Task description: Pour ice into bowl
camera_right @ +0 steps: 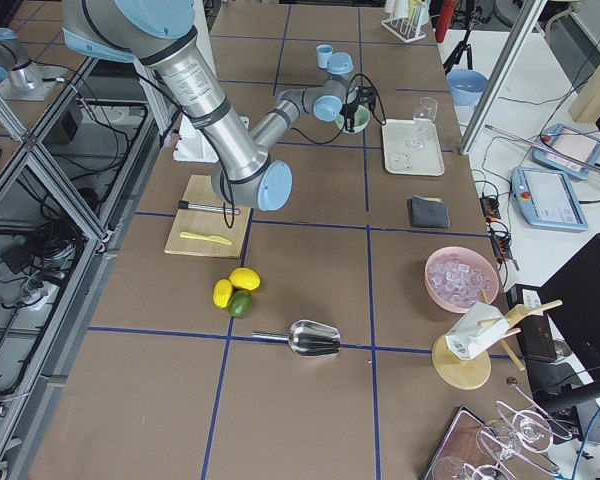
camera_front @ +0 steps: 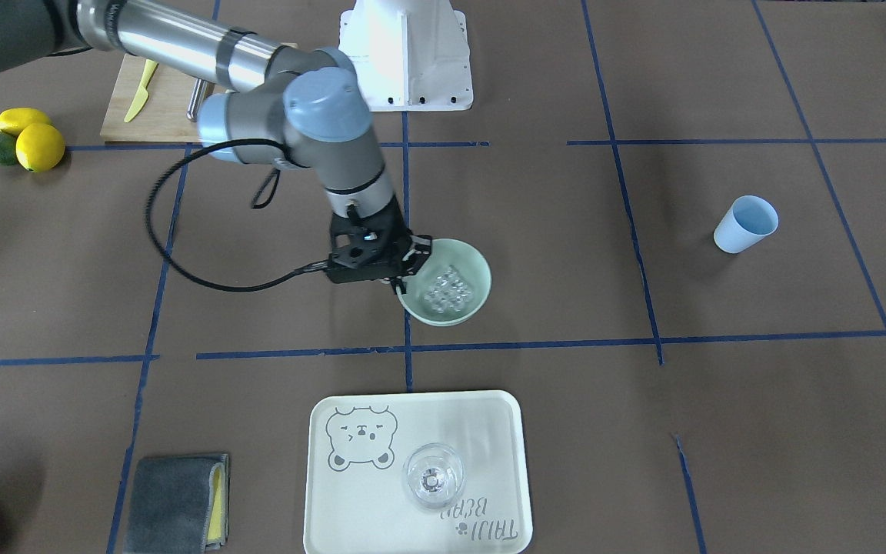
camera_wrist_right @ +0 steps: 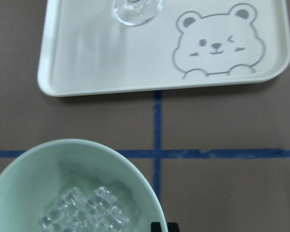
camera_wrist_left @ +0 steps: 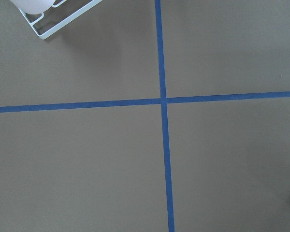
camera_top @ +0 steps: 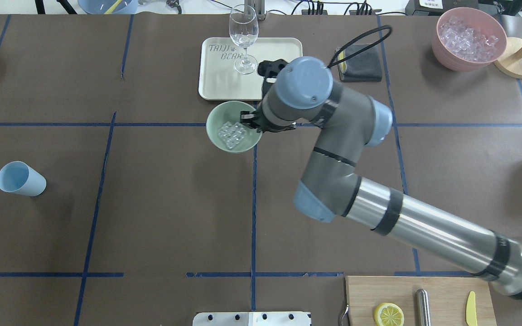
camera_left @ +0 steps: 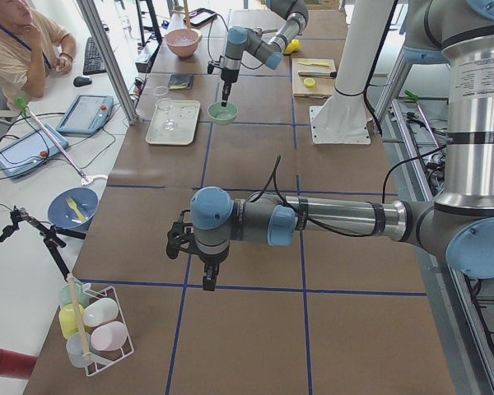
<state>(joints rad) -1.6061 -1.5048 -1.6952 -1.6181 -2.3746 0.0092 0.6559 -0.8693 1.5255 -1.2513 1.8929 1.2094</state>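
1. My left arm, the near one, stretches across the brown paper-covered table (camera_left: 354,337). Its left gripper (camera_left: 207,282) points down near a blue tape line (camera_left: 354,292), and I can't judge its jaws from here.
2. Far off, the right gripper (camera_left: 224,102) hangs at the round pale mint-green plastic bowl (camera_left: 223,114), too small for me to read.
3. A pale rectangular tray (camera_left: 185,133) lies just beside that bowl.
4. A white wire rack of pastel cups (camera_left: 95,329) stands at the near corner.
5. A person (camera_left: 16,45) sits at the desk alongside.

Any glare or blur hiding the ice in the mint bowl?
Right wrist view: ice sharp, no glare, but the frame's bottom edge crops the bowl. Front-facing view: cubes read as small glints. Overhead view: cubes distinct, unblurred.
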